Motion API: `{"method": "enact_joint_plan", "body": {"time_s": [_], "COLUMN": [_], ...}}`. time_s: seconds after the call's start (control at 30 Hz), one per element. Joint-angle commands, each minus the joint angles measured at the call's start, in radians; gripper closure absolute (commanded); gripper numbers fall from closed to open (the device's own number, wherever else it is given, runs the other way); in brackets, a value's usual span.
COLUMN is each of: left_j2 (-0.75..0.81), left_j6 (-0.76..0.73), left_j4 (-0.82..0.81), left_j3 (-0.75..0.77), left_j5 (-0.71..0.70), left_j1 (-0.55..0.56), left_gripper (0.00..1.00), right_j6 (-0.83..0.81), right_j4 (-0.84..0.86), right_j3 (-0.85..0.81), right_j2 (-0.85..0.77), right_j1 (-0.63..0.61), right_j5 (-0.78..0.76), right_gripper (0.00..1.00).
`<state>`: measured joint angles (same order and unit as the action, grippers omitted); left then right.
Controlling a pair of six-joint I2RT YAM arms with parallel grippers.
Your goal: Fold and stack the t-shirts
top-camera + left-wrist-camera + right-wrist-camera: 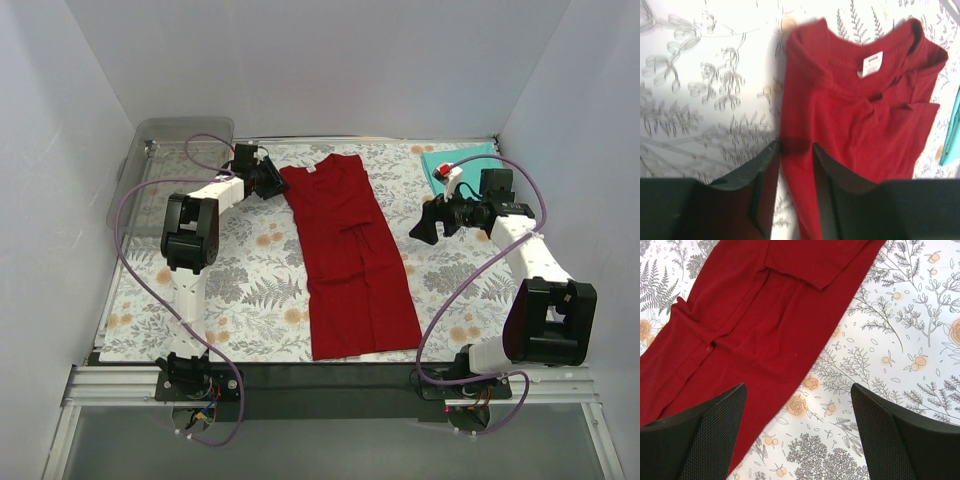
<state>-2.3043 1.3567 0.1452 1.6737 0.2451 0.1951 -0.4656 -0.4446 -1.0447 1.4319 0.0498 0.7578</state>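
Observation:
The dark red t-shirt lies flat down the middle of the table, folded into a long strip, with its collar and white label at the far end. My left gripper is at the shirt's far-left edge near the shoulder. In the left wrist view its jaws straddle that red edge, close together, with a strip of table showing beside the cloth. My right gripper hovers to the right of the shirt, wide open over the tablecloth just off the shirt's edge. The teal t-shirt lies folded at the back right.
A flower-patterned cloth covers the table. A clear plastic tray leans at the back left corner. White walls close in the table on three sides. A sliver of teal cloth shows at the right edge of the left wrist view.

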Motion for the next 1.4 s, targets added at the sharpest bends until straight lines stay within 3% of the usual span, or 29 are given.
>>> {"method": "enact_joint_plan", "body": {"time_s": [0.0, 0.07, 0.2, 0.27, 0.57, 0.87, 1.03, 1.23, 1.37], "left_j2": [-0.058, -0.09, -0.139, -0.155, -0.27, -0.332, -0.345, -0.202, -0.025], "left_j6": [-0.057, -0.062, -0.071, -0.074, -0.08, -0.028, 0.01, -0.031, -0.109], "left_j4": [0.131, 0.145, 0.146, 0.149, 0.198, 0.146, 0.123, 0.119, 0.11], "left_j3": [0.088, 0.119, 0.188, 0.231, 0.452, 0.504, 0.544, 0.505, 0.373], "left_j5": [-0.047, -0.037, -0.007, -0.004, 0.008, 0.056, 0.077, 0.072, 0.071], "left_j1": [-0.011, -0.013, -0.017, -0.023, -0.057, -0.08, -0.092, -0.095, -0.095], "left_gripper": [0.7, 0.75, 0.94, 0.98, 1.0, 0.99, 0.91, 0.54, 0.47], "right_j6": [0.022, 0.022, 0.019, 0.018, 0.005, -0.013, -0.08, -0.292, -0.513], "right_j4": [0.03, 0.03, 0.03, 0.03, 0.03, 0.029, 0.017, -0.089, -0.18], "right_j3": [0.017, 0.017, 0.02, 0.021, 0.025, 0.023, 0.032, 0.041, 0.058], "right_j2": [-0.027, -0.025, -0.027, -0.027, -0.016, 0.001, 0.004, -0.013, -0.048], "right_j1": [-0.002, -0.001, 0.002, 0.004, 0.007, 0.007, 0.005, 0.001, -0.022], "right_j5": [0.002, 0.003, 0.003, 0.0, -0.002, -0.002, 0.02, 0.098, 0.124], "right_gripper": [0.24, 0.24, 0.24, 0.24, 0.24, 0.24, 0.23, 0.21, 0.19]}}
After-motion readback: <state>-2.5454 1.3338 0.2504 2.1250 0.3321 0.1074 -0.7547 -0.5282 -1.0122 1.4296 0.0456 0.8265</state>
